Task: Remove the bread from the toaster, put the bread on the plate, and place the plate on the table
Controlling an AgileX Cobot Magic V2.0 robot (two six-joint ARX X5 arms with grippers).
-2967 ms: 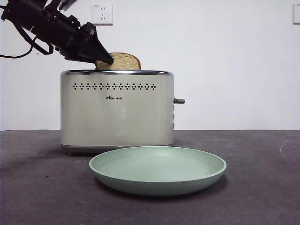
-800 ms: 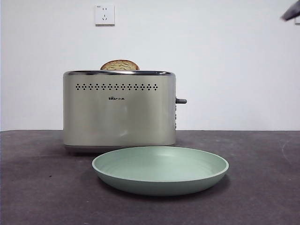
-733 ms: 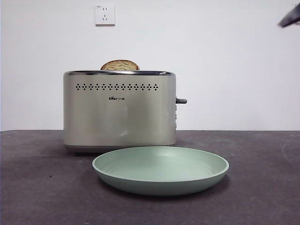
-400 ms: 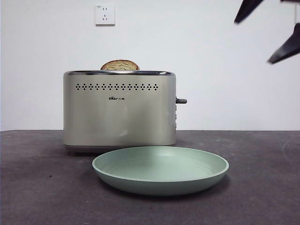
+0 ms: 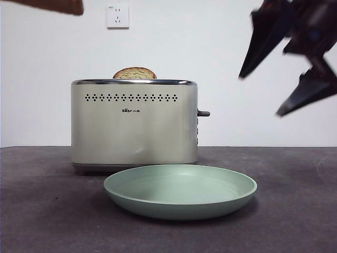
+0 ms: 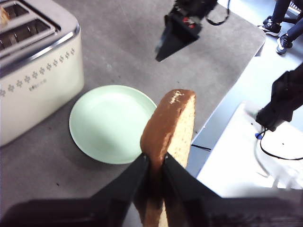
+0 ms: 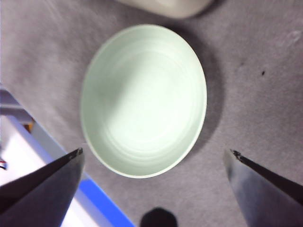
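High off the table (image 5: 47, 211), my left gripper (image 6: 155, 163) is shut on the bread (image 6: 173, 125), a tan slice with a brown crust held upright. Only the bread's brown edge (image 5: 52, 5) shows at the front view's top left corner. The cream toaster (image 5: 134, 124) stands behind the empty mint-green plate (image 5: 180, 191), which lies flat on the table. My right gripper (image 5: 259, 96) hangs open at the upper right of the front view, above and to the right of the plate. In the right wrist view the plate (image 7: 142, 99) lies below this gripper (image 7: 155, 152), whose jaws stand wide apart.
A narrower round-topped speckled slice (image 5: 135, 73) sticks up from the toaster's slot. The toaster's lever (image 5: 202, 113) points right. The table's edge (image 6: 222, 85) runs close to the plate in the left wrist view, with a white stand and cables beyond it.
The right gripper has come down from the top right corner, open, toward the plate. The bread's edge has entered at the top left. The toaster and the plate have not moved in the last second.
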